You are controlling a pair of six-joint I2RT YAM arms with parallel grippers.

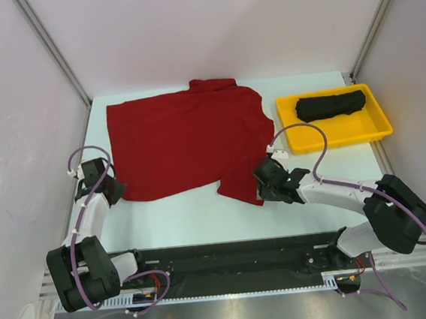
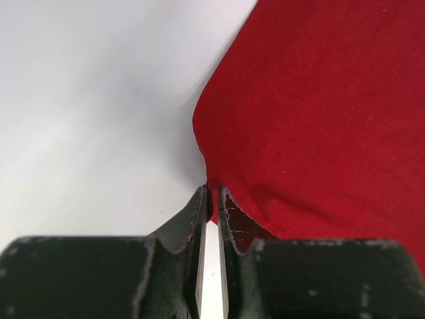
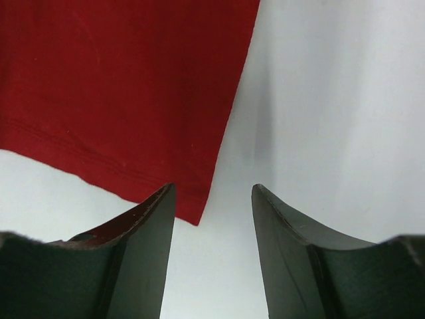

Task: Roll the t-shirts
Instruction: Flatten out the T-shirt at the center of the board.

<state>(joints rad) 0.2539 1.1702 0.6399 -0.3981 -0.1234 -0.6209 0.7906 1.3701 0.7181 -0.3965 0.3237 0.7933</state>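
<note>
The deep red t-shirt lies spread flat on the table. My left gripper is at its near left corner. In the left wrist view the gripper is shut, with the edge of the red cloth pinched between its tips. My right gripper is at the shirt's near right corner. In the right wrist view it is open, and the corner of the red cloth lies on the table just ahead of its left finger. The black t-shirt lies rolled in the yellow tray.
The shallow yellow tray stands at the back right, next to the red shirt's right sleeve. White walls and metal posts close the table at left, right and back. A black rail runs along the near edge.
</note>
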